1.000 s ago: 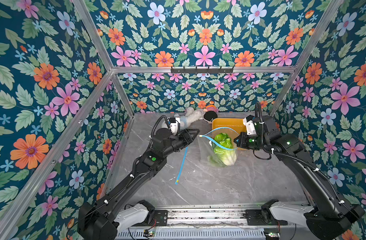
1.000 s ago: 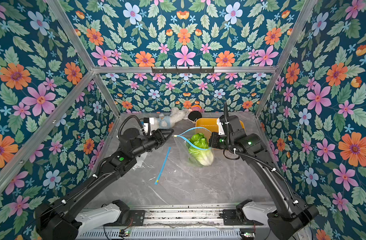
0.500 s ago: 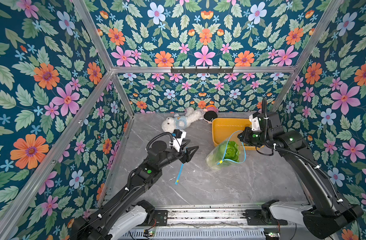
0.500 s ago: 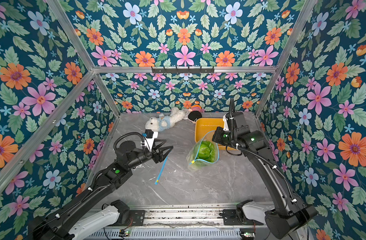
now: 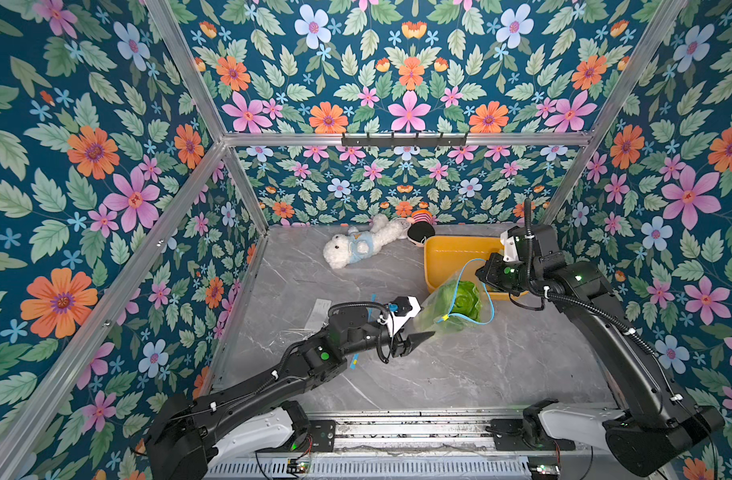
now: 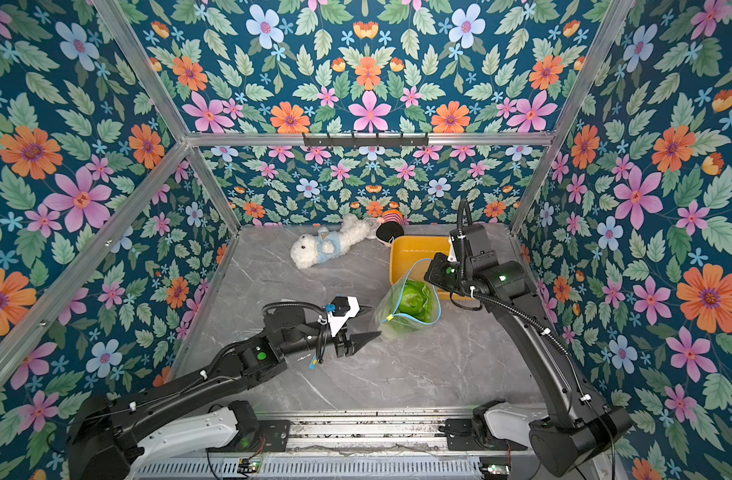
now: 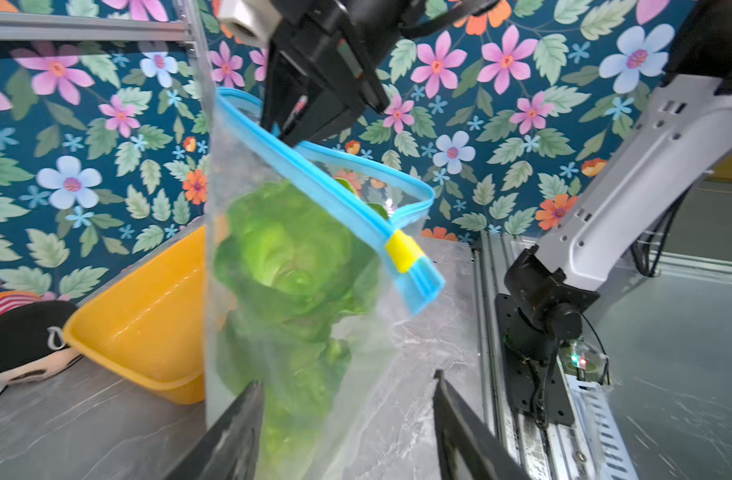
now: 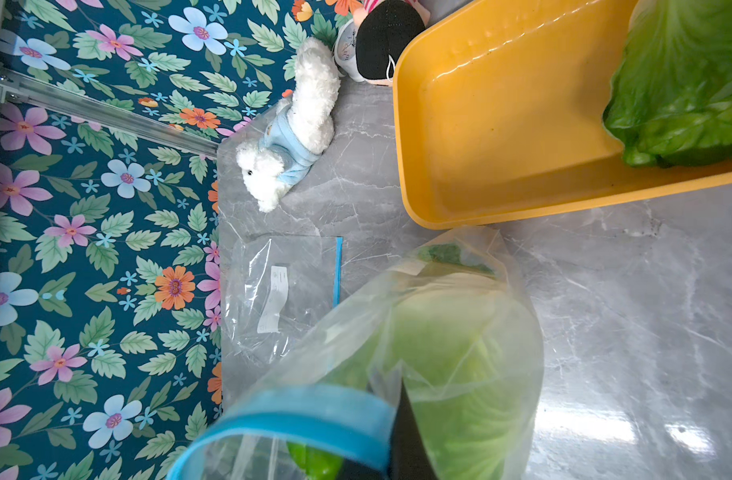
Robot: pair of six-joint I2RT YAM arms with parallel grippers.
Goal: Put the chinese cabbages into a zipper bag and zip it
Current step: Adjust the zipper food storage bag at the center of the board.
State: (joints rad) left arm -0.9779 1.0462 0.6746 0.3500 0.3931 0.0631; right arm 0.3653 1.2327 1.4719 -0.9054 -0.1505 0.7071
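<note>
**Top views.** In both, a clear plastic zipper bag with a blue zip strip (image 5: 437, 322) stands right of centre on the grey marble tabletop (image 5: 480, 374). Its mouth gapes, and it sits just in front of the shallow yellow plastic tray (image 5: 443, 249). The chinese cabbages (image 5: 464, 297) show inside as crinkly bright green leaves. The right gripper (image 5: 482, 276) is clamped on the bag's upper rim. The left gripper (image 6: 366, 337), at centre frame, has its jaws parted and grasps nothing, with its tips just beside the bag's lower corner. A white plush dog in a blue top (image 5: 356, 247) and a black-haired doll (image 5: 420, 232) lie at upper centre.

**Left wrist.** This view adds zip detail: a yellow slider tab (image 7: 403, 251) sits at one end of the unsealed strip, and the right gripper (image 7: 289, 137) pinches that strip. The leaves are pale at the heart and darker outside, pressed against the film. The left fingers (image 7: 235, 432) stand wide apart.

**Right wrist.** Only this view shows a loose cabbage head (image 8: 684, 83) lying in the tray, which the arm hides from above. It also shows a spare empty clear bag (image 8: 281, 291) lying flat on the table. The number of heads inside the held bag cannot be told.
</note>
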